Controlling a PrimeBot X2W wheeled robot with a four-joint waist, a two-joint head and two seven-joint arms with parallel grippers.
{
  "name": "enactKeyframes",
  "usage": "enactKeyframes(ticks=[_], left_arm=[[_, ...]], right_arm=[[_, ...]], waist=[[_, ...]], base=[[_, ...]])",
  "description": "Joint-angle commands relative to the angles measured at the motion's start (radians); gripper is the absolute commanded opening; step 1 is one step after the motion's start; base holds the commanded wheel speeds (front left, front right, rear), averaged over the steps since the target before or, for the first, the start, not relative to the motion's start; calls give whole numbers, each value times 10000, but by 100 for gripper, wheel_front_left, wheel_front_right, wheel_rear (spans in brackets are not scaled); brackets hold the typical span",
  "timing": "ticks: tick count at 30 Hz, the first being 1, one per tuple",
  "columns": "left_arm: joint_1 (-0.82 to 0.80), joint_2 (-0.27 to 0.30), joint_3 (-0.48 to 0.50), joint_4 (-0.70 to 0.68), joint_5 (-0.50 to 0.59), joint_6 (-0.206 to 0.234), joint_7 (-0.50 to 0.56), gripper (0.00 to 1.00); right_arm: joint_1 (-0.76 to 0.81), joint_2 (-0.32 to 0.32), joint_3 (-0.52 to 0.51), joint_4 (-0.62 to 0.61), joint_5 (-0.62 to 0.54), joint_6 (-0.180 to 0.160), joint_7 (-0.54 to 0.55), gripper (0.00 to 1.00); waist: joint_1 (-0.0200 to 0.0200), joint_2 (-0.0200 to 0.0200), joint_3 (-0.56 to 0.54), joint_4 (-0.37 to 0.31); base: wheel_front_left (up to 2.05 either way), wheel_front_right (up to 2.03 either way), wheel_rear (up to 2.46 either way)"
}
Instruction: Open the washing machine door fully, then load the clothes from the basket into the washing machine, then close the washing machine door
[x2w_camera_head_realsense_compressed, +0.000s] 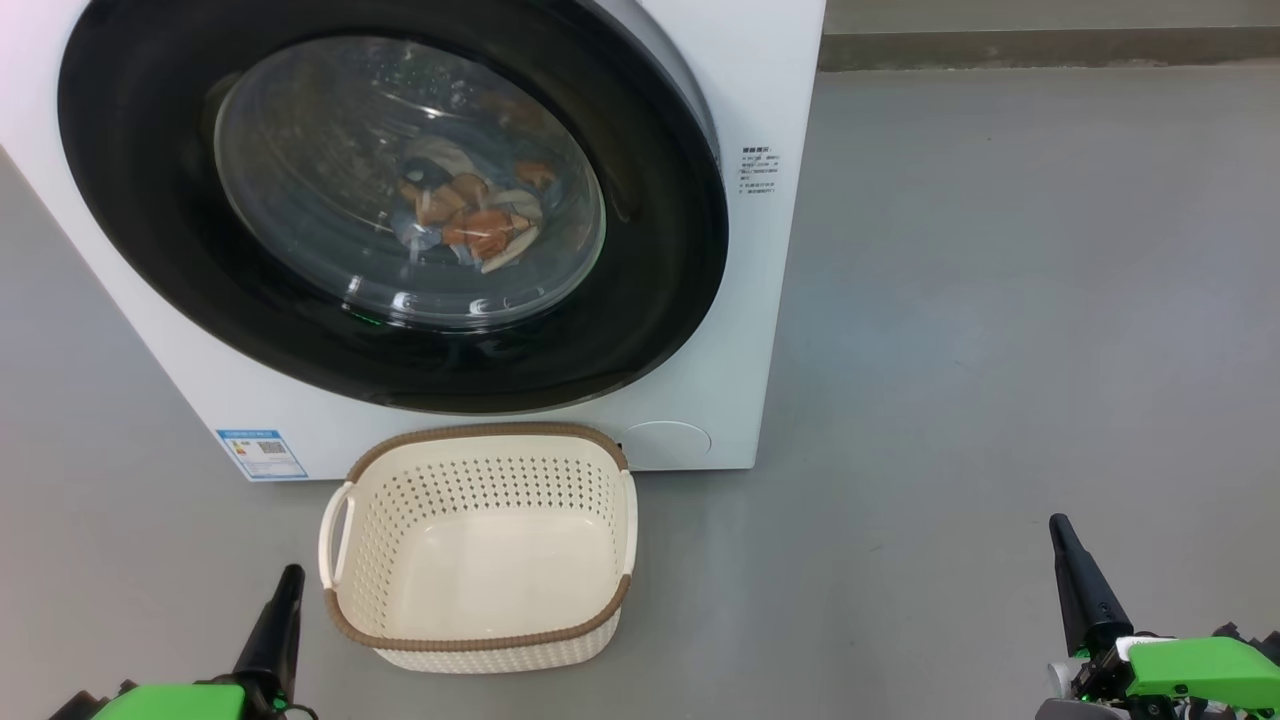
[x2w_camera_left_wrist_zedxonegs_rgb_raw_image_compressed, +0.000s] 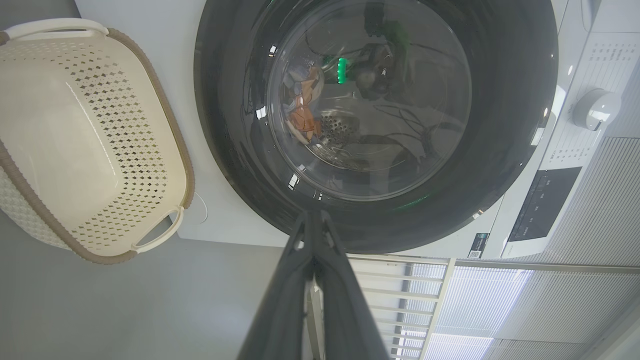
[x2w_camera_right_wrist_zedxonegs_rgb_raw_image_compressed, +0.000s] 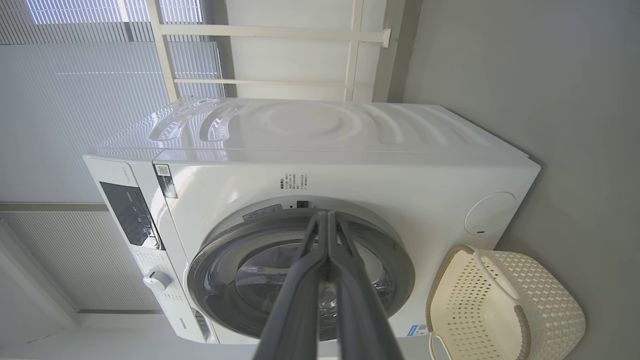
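the washing machine door (x2w_camera_head_realsense_compressed: 410, 185) stands ajar at the front of the washing machine (x2w_camera_head_realsense_compressed: 760, 300). the clothes (x2w_camera_head_realsense_compressed: 470, 215) show through its glass, bunched low inside. the basket (x2w_camera_head_realsense_compressed: 480, 435) stands empty on the floor (x2w_camera_head_realsense_compressed: 1000, 300), just in front of the machine's bottom edge, below the door.

the left pincer (x2w_camera_left_wrist_zedxonegs_rgb_raw_image_compressed: 313, 220) is narrow, fingers pressed together with nothing between them, and points toward the door's lower rim without touching it. the right pincer (x2w_camera_right_wrist_zedxonegs_rgb_raw_image_compressed: 327, 217) is likewise narrow and empty, off to the right and well apart from the machine.

by this showing the loading is done and the closing step is still to be done. the door has not clicked fast. the next move calls for a firm, square press on the black rim.
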Motion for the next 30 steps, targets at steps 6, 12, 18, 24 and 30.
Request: enactKeyframes(ticks=[6, 12, 18, 24, 30], left_arm=[[-391, 161, 393, -183, -4, -27, 93, 0], [-393, 147, 412, -182, 12, -27, 108, 0], [-394, 136, 427, -181, 25, -27, 121, 0], [-395, 124, 445, -181, 40, -27, 134, 0], [-397, 111, 463, -180, 55, -27, 149, 0]], right_arm=[[-410, -13, 231, -302, 39, 16, 60, 0], [-411, -10, 226, -301, 35, 16, 64, 0], [-411, -8, 223, -301, 33, 16, 66, 0], [-411, -5, 219, -301, 30, 16, 69, 0], [-412, -2, 215, -301, 26, 16, 72, 0]], waist=[[0, 0, 1, 0], [0, 0, 1, 0], [0, 0, 1, 0], [0, 0, 1, 0], [0, 0, 1, 0]], base=[[0, 0, 0], [0, 0, 0], [0, 0, 0], [0, 0, 0], [0, 0, 0]])
